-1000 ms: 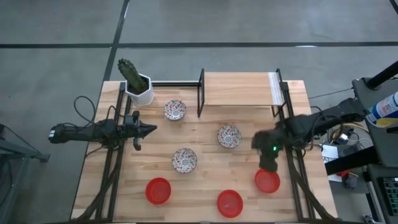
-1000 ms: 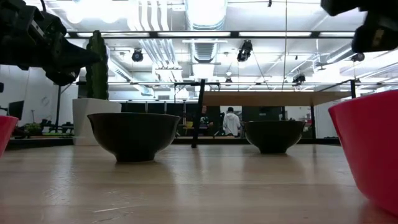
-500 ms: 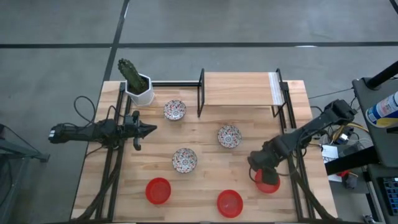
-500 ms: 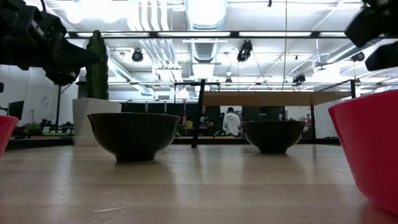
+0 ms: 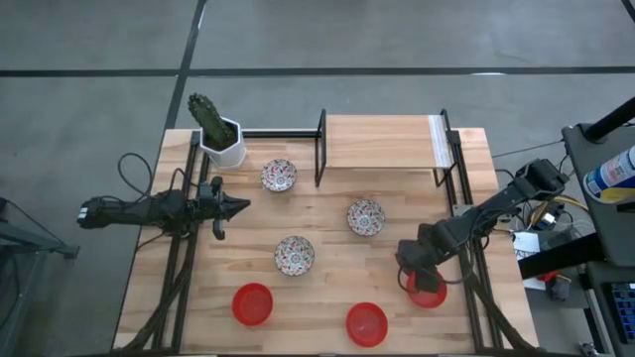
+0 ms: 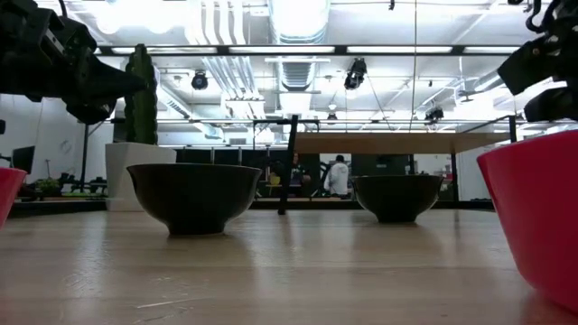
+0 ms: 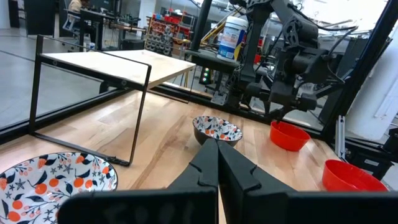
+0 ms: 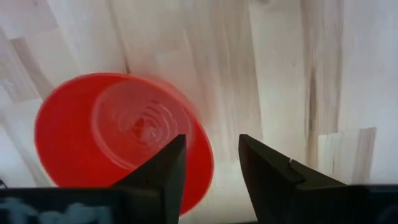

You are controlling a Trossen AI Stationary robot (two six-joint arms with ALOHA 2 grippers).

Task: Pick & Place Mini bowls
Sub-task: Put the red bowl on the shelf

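Three red mini bowls sit upright on their bases near the table's near edge point(image 5: 252, 303) point(image 5: 366, 324) point(image 5: 427, 292). Three patterned mini bowls stand farther back point(image 5: 279, 176) point(image 5: 365, 217) point(image 5: 294, 255). My right gripper point(image 5: 421, 270) is open, pointing down over the right red bowl point(image 8: 118, 137). One finger point(image 8: 166, 171) stands over the bowl's inside and the other point(image 8: 267, 171) outside its rim point(image 8: 207, 158). I see no touch. My left gripper point(image 5: 238, 206) waits shut above the table's left side.
A white pot with a cactus point(image 5: 220, 141) stands at the far left corner. A wooden shelf on black metal legs point(image 5: 382, 142) stands along the right half of the far edge. Bare wood lies between the bowls. A person point(image 6: 337, 176) stands in the room far behind the table.
My right gripper has come down and moved toward the near edge, onto the right red bowl, with the arm stretching out lower. It has stayed open. No bowl has moved.
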